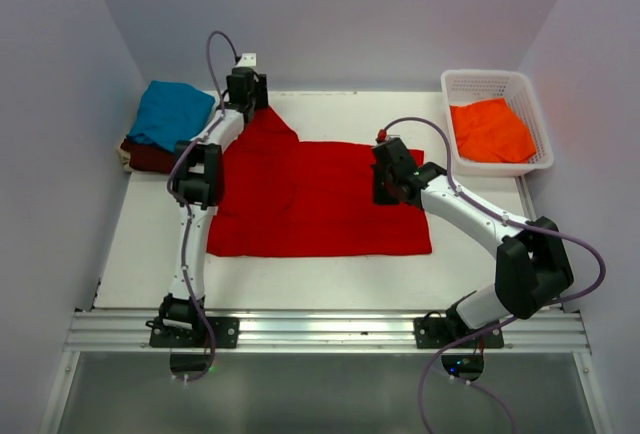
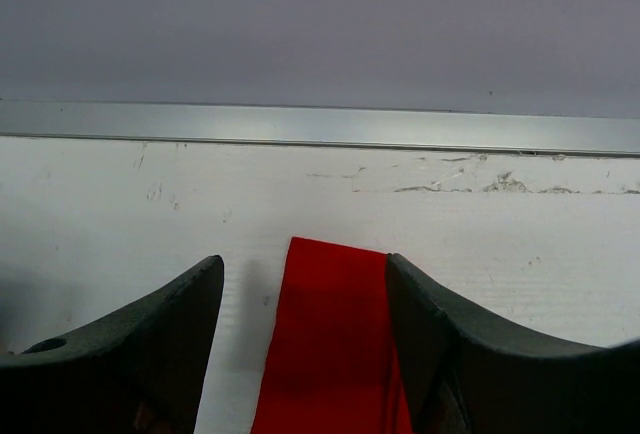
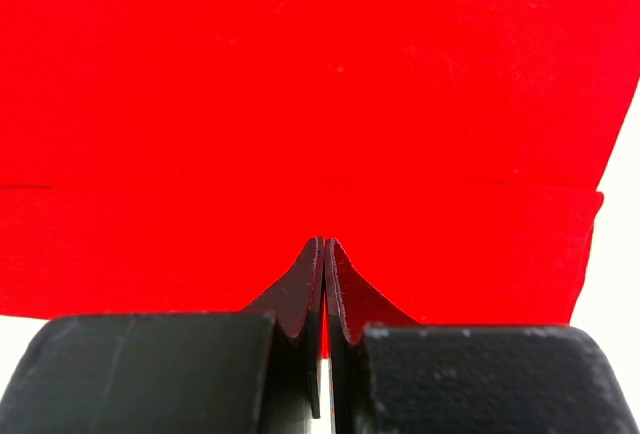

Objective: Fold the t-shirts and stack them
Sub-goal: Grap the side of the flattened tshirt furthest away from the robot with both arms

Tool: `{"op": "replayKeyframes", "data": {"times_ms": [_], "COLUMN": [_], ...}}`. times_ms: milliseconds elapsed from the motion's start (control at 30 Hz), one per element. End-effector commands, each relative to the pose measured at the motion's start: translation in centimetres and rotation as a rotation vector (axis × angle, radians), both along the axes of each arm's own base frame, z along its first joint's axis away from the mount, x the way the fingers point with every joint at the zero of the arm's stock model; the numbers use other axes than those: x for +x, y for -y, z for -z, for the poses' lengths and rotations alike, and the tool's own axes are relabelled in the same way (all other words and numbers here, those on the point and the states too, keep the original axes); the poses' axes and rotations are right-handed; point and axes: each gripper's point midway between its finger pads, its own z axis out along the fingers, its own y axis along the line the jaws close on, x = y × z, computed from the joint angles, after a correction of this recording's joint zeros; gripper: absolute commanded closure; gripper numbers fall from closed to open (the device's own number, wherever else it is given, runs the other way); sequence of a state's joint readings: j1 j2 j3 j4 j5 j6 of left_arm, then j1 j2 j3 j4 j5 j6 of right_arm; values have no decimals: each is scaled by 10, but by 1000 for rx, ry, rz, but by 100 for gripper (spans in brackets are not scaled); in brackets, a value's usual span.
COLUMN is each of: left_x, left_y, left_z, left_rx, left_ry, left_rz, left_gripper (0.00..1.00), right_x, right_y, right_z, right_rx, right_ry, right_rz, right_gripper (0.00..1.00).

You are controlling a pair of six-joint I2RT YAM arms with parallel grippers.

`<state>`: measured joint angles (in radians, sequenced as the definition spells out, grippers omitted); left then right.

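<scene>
A bright red t-shirt (image 1: 320, 199) lies spread flat across the middle of the table. Its far-left sleeve (image 2: 325, 344) runs as a narrow strip between the fingers of my open left gripper (image 2: 305, 289), touching the right finger. In the top view the left gripper (image 1: 252, 94) is low over that sleeve tip. My right gripper (image 3: 325, 249) is shut, its tips above the hem at the shirt's right edge (image 1: 383, 192); no cloth shows pinched between them. A folded teal t-shirt (image 1: 175, 112) lies on a maroon t-shirt (image 1: 150, 157) at the far left. An orange t-shirt (image 1: 490, 129) is in the basket.
The white lattice basket (image 1: 485, 76) stands at the far right corner. A metal rail (image 2: 320, 124) runs along the back wall just beyond the sleeve tip. Walls close in on the left, right and back. The arms' bases sit on the near rail (image 1: 320, 329).
</scene>
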<state>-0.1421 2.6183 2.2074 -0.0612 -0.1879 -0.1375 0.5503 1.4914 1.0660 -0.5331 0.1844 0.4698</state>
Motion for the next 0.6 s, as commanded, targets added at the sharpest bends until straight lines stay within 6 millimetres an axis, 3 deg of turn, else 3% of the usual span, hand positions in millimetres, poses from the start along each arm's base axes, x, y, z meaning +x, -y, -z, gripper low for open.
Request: {"op": "replayKeyframes", "data": {"times_ms": [0, 100, 400, 500, 533, 567], "left_x": [18, 16, 17, 15, 14, 15], "left_y": [1, 2, -4, -3, -4, -5], "left_z": [-12, -1, -4, -2, 0, 0], "left_rx": [-4, -7, -3, -3, -5, -7], "left_ry": [93, 74, 85, 67, 62, 64], "left_rz": [-1, 1, -33, -29, -39, -45], "left_gripper": [31, 31, 30, 88, 100, 100], "right_x": [8, 8, 6, 5, 5, 4], "right_y": [-7, -7, -9, -8, -8, -9], "right_z": [-21, -21, -22, -22, -23, -23], "right_rx": [35, 33, 48, 52, 54, 55], "right_ry": [40, 37, 39, 40, 41, 38], "right_rz": [-13, -14, -14, -14, -15, -16], "right_gripper": [100, 100, 100, 100, 100, 100]}}
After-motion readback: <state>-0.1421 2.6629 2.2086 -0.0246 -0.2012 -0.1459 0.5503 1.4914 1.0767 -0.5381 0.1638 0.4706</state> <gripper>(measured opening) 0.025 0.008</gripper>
